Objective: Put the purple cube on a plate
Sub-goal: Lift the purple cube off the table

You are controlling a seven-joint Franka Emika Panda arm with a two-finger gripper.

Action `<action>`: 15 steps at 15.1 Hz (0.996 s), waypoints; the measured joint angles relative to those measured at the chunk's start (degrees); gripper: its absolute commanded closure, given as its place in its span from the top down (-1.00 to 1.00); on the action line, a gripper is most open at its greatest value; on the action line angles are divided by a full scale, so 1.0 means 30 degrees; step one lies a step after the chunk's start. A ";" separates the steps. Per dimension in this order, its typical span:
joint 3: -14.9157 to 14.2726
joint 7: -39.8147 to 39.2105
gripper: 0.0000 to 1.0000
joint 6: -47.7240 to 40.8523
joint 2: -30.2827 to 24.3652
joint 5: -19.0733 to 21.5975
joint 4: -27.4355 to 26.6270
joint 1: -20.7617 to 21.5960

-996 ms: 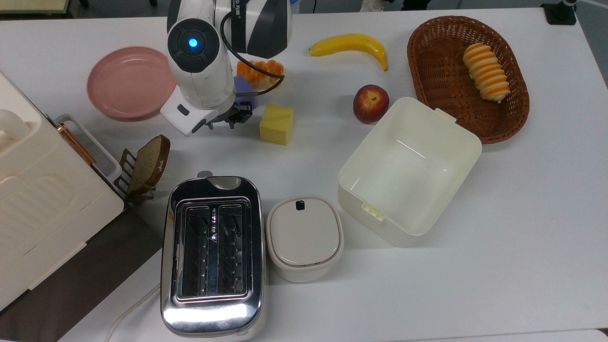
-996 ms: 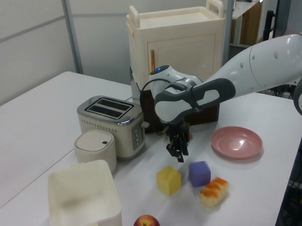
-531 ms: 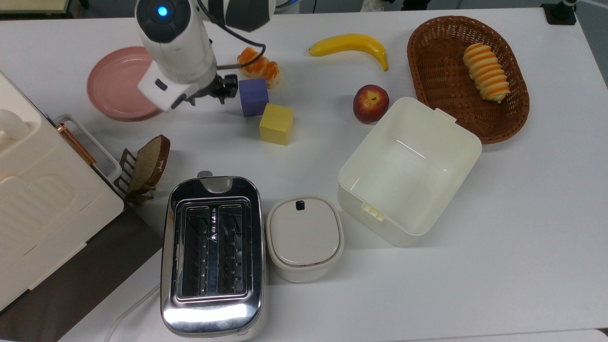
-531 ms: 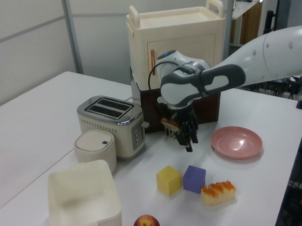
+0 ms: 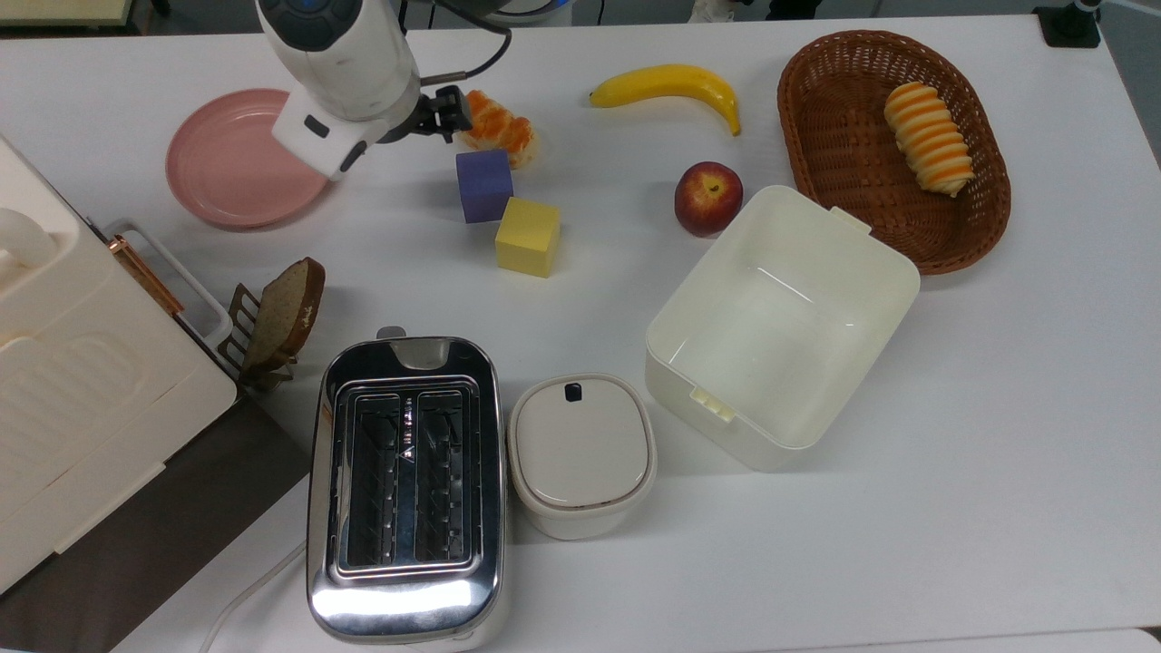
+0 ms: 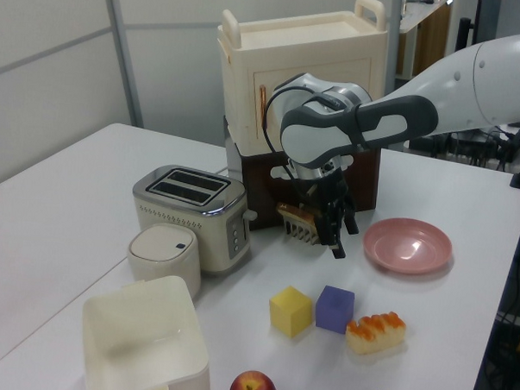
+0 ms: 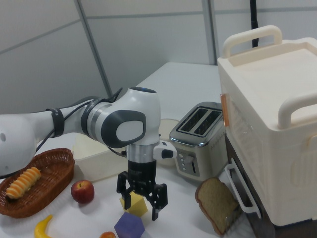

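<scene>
Purple cube [image 5: 483,185]: sat on table [image 5: 907,508], close beside yellow cube [image 5: 528,237], well apart from pink plate [image 5: 238,159]. Gripper [image 7: 142,197]: hovered empty above it, fingers [image 7: 159,197] spread wide.

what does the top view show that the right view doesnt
Top view alone: the plate, pink and bare, and the lidded white container. Right view alone: the gripper from the side, fingers spread, hanging above the purple cube. Both: purple cube beside the yellow cube, apple, basket, toaster.
</scene>
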 measured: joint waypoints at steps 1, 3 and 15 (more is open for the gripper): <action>0.0029 -0.0037 1.00 -0.0302 0.0003 0.0000 -0.0047 0.0090; 0.0034 -0.0039 1.00 -0.0361 0.0044 0.0000 -0.0142 0.0181; 0.0089 0.1683 1.00 0.1852 0.0994 0.0172 -0.1743 0.1930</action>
